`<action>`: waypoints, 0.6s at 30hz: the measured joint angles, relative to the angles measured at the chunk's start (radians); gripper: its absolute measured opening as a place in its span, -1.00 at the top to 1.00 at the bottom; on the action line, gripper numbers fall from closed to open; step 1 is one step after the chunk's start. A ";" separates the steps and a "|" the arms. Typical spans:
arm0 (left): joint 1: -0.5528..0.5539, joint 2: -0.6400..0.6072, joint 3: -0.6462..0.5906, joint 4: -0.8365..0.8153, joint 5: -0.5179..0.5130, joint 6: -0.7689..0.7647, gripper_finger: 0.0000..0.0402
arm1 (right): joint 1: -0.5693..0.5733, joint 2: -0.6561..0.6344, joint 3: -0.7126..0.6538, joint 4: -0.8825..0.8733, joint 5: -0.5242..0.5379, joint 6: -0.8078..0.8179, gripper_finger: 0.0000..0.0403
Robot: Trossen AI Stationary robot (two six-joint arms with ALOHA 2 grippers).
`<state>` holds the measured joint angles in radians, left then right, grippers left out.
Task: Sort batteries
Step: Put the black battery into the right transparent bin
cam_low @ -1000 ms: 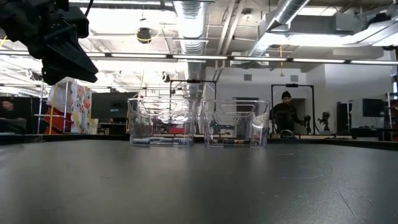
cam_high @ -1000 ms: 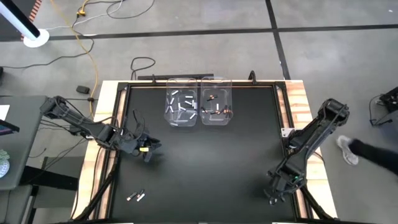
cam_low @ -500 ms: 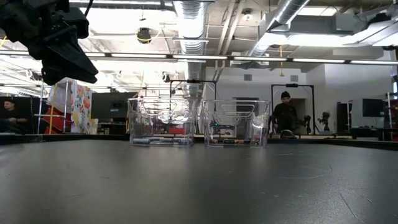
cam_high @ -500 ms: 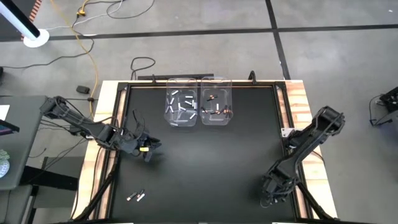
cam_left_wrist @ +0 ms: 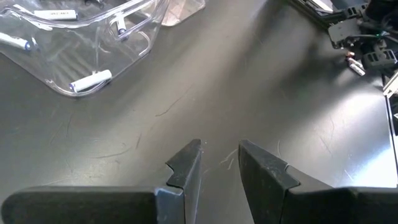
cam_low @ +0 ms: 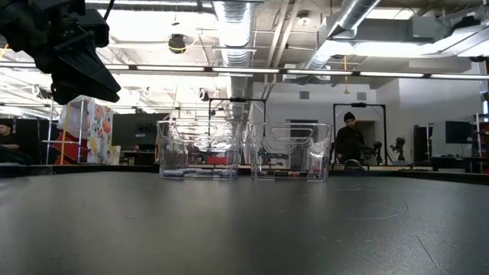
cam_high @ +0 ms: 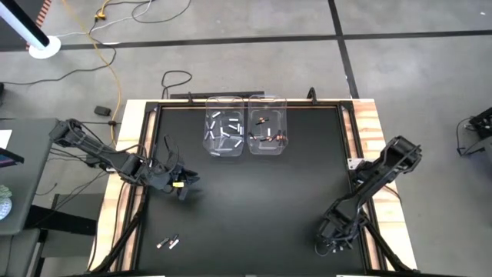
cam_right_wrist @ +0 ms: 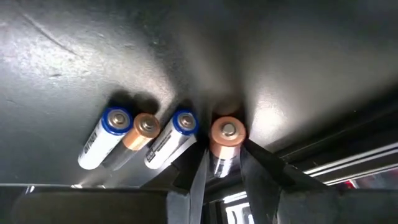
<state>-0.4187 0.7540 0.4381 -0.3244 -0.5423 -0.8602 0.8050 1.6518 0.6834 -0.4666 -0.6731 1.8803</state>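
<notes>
High view: table [cam_high: 254, 200] black. Two clear bins side by side at the far edge. Left bin [cam_high: 224, 135] holds white batteries [cam_high: 227, 131], right bin [cam_high: 267, 135] holds copper/dark batteries [cam_high: 269, 137]. Two loose batteries [cam_high: 167, 243] lie near the front left corner. Left gripper [cam_high: 183, 183] hovers over the left part of the table, well apart from bins and from the loose pair. Right gripper [cam_high: 330, 245] is down at the front right corner of the table.

Low view: both bins stand at the far side, left bin [cam_low: 197, 150], right bin [cam_low: 289, 151], batteries lying on their floors. Left gripper [cam_low: 76, 65] hangs high at the upper left, clear of the table. A person [cam_low: 351, 140] stands in the room behind, another person [cam_low: 9, 141] sits at far left.

Left wrist view: left gripper [cam_left_wrist: 219, 165] fingers slightly apart, nothing between them, bare table beyond. Left bin [cam_left_wrist: 81, 43] with white batteries [cam_left_wrist: 90, 81] is ahead.

Right wrist view: right gripper [cam_right_wrist: 222, 163] fingers part open around a copper battery [cam_right_wrist: 225, 140], seen end-on. Just beside it lie three more: white battery [cam_right_wrist: 174, 138], another copper one [cam_right_wrist: 140, 134], another white one [cam_right_wrist: 106, 137], touching in a row on the table.
</notes>
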 joint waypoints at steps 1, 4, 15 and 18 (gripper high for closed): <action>0.000 0.000 0.000 0.000 0.000 0.000 0.50 | -0.006 0.003 0.000 -0.005 0.000 -0.018 0.42; 0.000 0.000 0.000 0.000 0.001 0.000 0.50 | -0.019 0.004 0.000 -0.028 0.006 -0.044 0.49; 0.000 0.000 0.000 0.001 0.002 0.001 0.50 | -0.028 0.001 0.002 -0.046 0.013 -0.049 0.76; 0.000 0.000 0.000 0.001 0.002 0.002 0.50 | -0.035 0.002 0.006 -0.056 0.016 -0.050 0.75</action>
<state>-0.4187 0.7540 0.4381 -0.3237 -0.5404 -0.8580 0.7698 1.6539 0.6898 -0.5228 -0.6572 1.8306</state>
